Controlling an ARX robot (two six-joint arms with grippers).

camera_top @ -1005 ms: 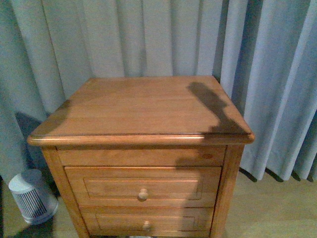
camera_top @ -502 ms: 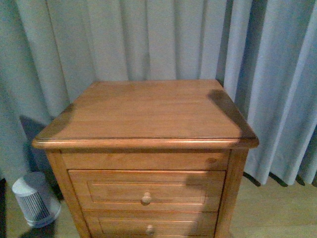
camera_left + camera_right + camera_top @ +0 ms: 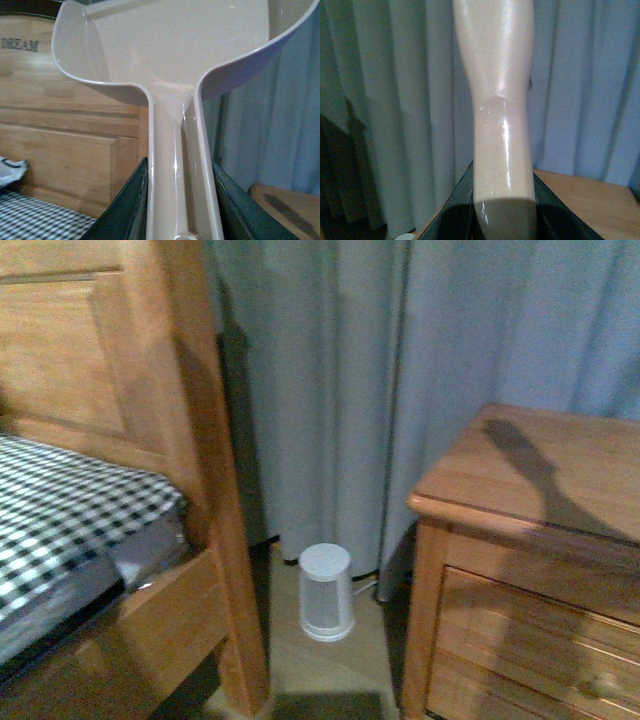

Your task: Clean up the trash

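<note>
**Both tools loaded, trash not located**

Left tool (image 3: pixel 180 210): jaws closed on the dustpan (image 3: pixel 165 45) handle, scoop inside shows bare plastic. Right tool (image 3: pixel 504 215): jaws clamped on a pinkish handle (image 3: pixel 500 100), its far end cut off. Bench (image 3: pixel 540 470) drawers closed, right part out of frame. Can't tell where the trash is. A white pillow (image 3: pixel 10 170) on the checked bedding (image 3: pixel 60 510) is clipped at the frame edge. Versus 0.5 s ago, the front view has swung left: the bench went from centre to right, and the bed came in at left. The white cylinder (image 3: pixel 326 592) sits on the floor between them.
</note>
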